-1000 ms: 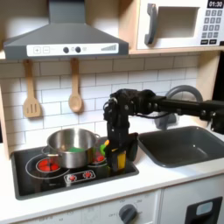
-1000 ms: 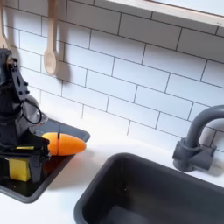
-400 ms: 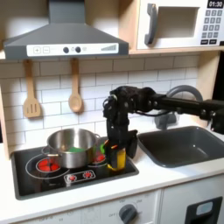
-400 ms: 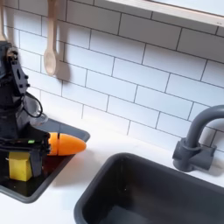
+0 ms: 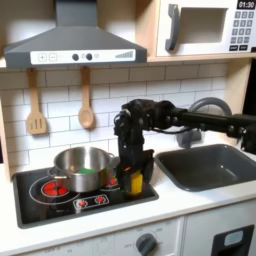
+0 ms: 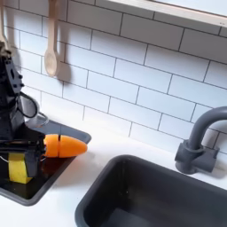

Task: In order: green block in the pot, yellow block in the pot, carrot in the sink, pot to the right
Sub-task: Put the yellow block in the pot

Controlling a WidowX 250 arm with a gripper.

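The gripper (image 5: 134, 180) clamps the yellow block (image 6: 18, 167) just beside the pot (image 5: 83, 168), green block (image 5: 92, 172) already inside. Next, the block likely needs lifting over the rim; the carrot (image 6: 66, 145) waits.

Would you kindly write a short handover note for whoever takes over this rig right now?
Hand: shut on the yellow block, low over the stove's right side, beside the pot.
Green block: already in the pot.
Carrot: lying on the stovetop near its right edge, left of the sink in the second exterior view.
Done: green block.
Left: yellow block into the pot, carrot into the sink, slide the pot right.
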